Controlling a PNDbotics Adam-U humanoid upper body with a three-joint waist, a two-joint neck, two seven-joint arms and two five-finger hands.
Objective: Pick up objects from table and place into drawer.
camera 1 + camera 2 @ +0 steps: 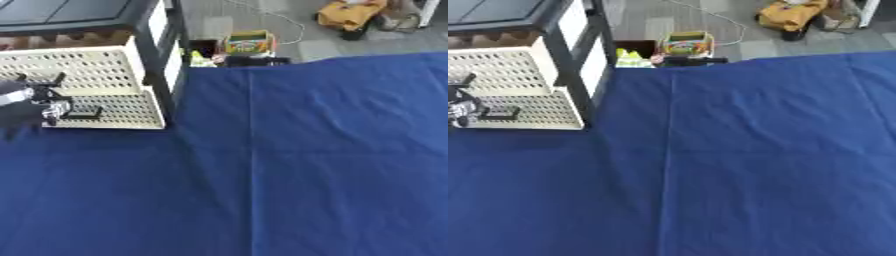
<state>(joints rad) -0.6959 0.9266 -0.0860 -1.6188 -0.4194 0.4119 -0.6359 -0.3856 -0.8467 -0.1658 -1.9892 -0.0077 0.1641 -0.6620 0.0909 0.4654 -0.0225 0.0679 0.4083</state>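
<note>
Drawer (105, 80), cream and perforated, stands pulled out from the black cabinet frame (162, 60) at the upper left, and its front edge is above a second, lower drawer, off the blue cloth (306, 160). Left hand (39, 102) comes from the left border and sits over the drawer's front part; its fingers are dark against the holes, and I cannot tell if they are apart or closed on something. A dark handle is just beside it on the lower drawer's front. Right of the drawer the cloth spreads wide, with only a long fold line running down it.
</note>
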